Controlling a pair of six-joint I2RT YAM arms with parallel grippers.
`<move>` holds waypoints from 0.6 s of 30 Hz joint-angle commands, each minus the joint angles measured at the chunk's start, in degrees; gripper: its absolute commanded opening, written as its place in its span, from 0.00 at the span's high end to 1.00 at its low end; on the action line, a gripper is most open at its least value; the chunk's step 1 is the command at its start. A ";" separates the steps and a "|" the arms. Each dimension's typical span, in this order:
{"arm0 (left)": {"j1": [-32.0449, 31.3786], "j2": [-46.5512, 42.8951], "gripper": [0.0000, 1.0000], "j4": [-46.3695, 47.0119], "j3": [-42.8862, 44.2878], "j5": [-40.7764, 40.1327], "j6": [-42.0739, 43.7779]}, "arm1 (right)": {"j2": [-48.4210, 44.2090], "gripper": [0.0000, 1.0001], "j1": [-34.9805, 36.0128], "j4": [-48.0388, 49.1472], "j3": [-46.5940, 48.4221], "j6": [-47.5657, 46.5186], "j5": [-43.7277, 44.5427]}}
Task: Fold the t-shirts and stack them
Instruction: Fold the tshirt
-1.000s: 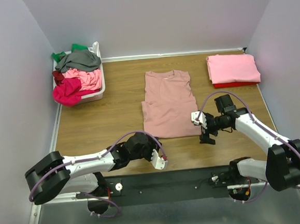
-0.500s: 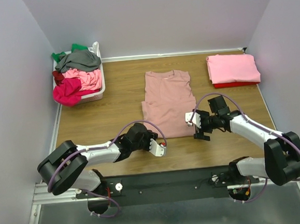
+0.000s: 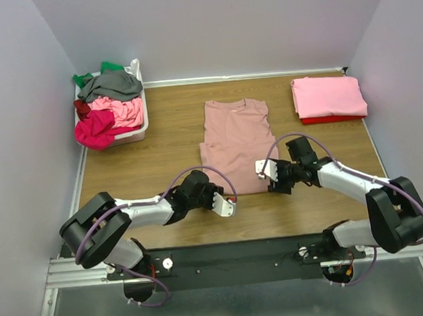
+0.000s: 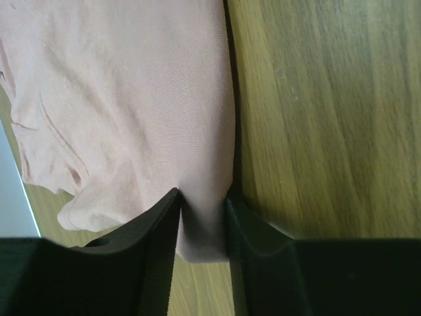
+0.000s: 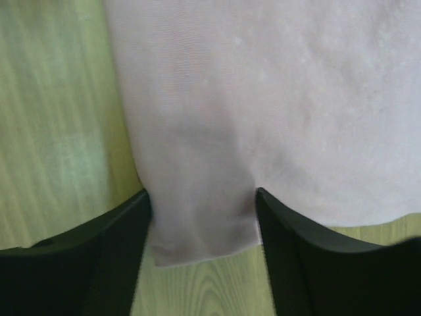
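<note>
At the middle of the table (image 3: 139, 171) the dusty-pink t-shirt (image 3: 235, 138) lay flat, collar away from the arms. Since a second before, both grippers had moved in to its near hem. The left gripper (image 4: 202, 227) stood astride the left corner, jaws narrowed but apart, and the right gripper (image 5: 200, 227) astride the right corner, jaws wider. One shirt lay part-folded. Two folded shirts (image 3: 329, 97), pink on red, sat far right. Crumpled shirts (image 3: 108, 100) in five colours filled one white basket (image 3: 142, 127).
</note>
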 commanded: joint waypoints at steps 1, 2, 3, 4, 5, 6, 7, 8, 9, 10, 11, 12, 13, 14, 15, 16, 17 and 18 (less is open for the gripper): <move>0.54 2.83 0.63 -0.10 1.68 -0.24 -0.96 | 3.97 0.40 0.97 2.45 0.64 3.40 8.87; 0.71 3.18 0.69 -0.10 2.03 -0.24 -0.96 | 4.32 0.44 0.97 2.54 0.91 3.85 9.31; 0.80 3.54 0.73 -0.02 2.30 -0.24 -0.96 | 4.67 0.47 0.89 2.36 1.00 4.29 9.66; 0.89 4.24 0.79 -0.10 2.82 -0.16 -1.05 | 4.76 0.51 0.97 2.27 1.09 4.64 9.66; 0.98 4.59 1.00 -0.10 3.26 -0.33 -0.96 | 4.85 0.53 0.97 1.66 1.26 4.65 9.66; 1.06 5.46 1.00 -0.45 4.14 -0.42 -1.22 | 5.11 0.59 0.97 1.14 1.61 4.65 9.32; 1.15 5.65 1.00 -0.72 4.58 0.10 -1.31 | 5.29 0.65 0.97 -0.26 1.79 4.73 9.23; 1.24 5.74 1.00 -0.89 5.02 0.63 -1.49 | 5.55 0.70 0.97 -1.15 2.14 4.82 8.96; 1.33 5.91 1.00 -1.07 5.20 0.98 -1.84 | 5.73 0.74 0.97 -1.85 3.10 5.17 8.53; 1.33 5.83 1.00 -1.16 5.37 1.51 -2.10 | 5.82 0.86 0.97 -2.90 3.54 5.43 8.00; 1.33 5.48 1.00 -1.25 5.38 1.95 -2.11 | 5.56 1.00 0.97 -4.65 3.81 5.44 7.65; 1.33 5.21 1.00 -1.42 5.20 2.39 -2.19 | 5.12 1.00 0.97 -5.45 3.98 5.44 6.86; 1.33 4.08 1.00 -1.42 4.76 3.35 -2.28 | 3.90 1.00 0.97 -6.25 4.07 5.09 5.46; 1.33 3.37 1.00 -1.68 4.59 3.80 -2.37 | 3.27 0.99 0.97 -7.99 4.16 5.00 4.66; 1.33 1.88 1.00 -2.38 4.41 4.50 -2.28 | 2.75 1.00 0.89 -9.14 4.68 4.91 3.09; 1.33 1.00 1.00 -3.09 4.50 5.81 -2.37 | 1.96 1.00 0.97 -10.55 5.04 4.65 2.55; 1.33 0.21 1.00 -3.70 4.50 6.52 -2.46 | 0.56 1.00 0.97 -13.34 5.56 4.56 2.11; 1.33 -1.45 1.00 -4.84 4.50 7.05 -2.54 | -0.24 0.99 0.89 -15.29 6.70 3.77 0.89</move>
